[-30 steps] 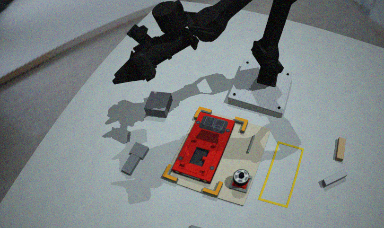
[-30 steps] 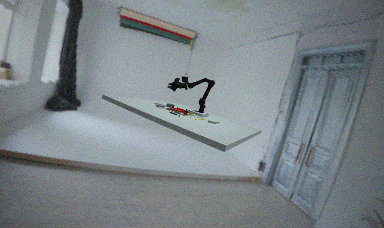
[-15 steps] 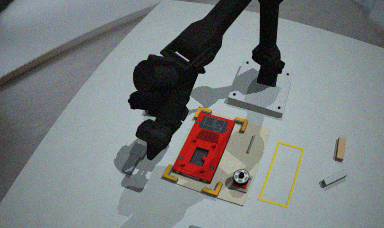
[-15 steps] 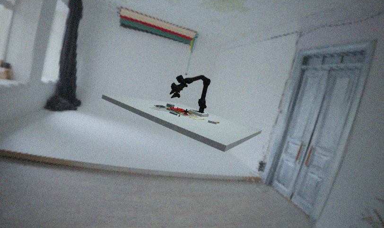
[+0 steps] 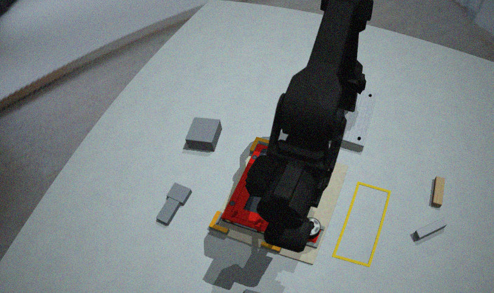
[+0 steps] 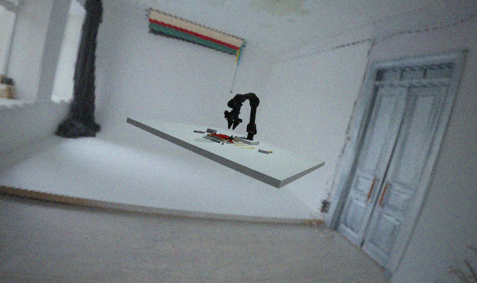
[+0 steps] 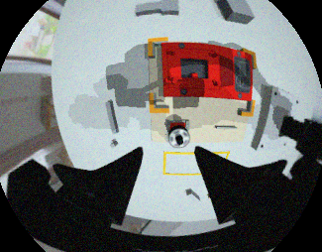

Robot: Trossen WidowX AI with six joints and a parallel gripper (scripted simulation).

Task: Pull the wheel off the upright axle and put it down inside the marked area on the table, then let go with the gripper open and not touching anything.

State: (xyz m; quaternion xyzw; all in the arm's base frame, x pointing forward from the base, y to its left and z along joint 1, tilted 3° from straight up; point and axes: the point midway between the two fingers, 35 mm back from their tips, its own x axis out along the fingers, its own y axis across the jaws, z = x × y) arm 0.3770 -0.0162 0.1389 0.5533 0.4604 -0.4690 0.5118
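While arm point(image 5: 320, 93) hides red board point(image 5: 238, 202), wheel point(image 5: 314, 225) peeks beside gripper point(image 7: 167, 159), open.

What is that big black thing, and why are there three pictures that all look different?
The black thing is a robot arm. At its end is a gripper, like two fingers. The fingers are partly open and hold nothing.

One picture looks down from above the table. One is taken from far across the room. The round one comes from a camera on the arm's wrist, looking down past its fingers.

On the table lies a pale board with a red plate on it. At the board's corner a small wheel sits on a post. Beside the board is a yellow rectangle, where the wheel should go. Some gray blocks and a wooden one lie around.
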